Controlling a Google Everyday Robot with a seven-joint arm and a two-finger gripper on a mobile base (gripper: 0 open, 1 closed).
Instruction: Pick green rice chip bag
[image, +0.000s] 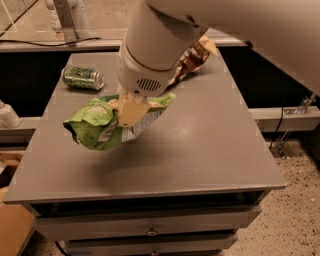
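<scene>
The green rice chip bag (95, 125) is crinkly bright green and hangs above the grey table top (200, 150), left of centre, with its shadow on the surface below. My gripper (131, 111) comes down from the big white arm and is shut on the bag's upper right part. One cream finger (131, 114) shows in front of the bag; the other is hidden behind it.
A small green drink can (83, 78) lies on its side at the table's back left. A brown-and-tan snack bag (192, 59) lies at the back, partly hidden by the arm. Drawers (150, 230) sit below the front edge. Speckled floor lies to the right.
</scene>
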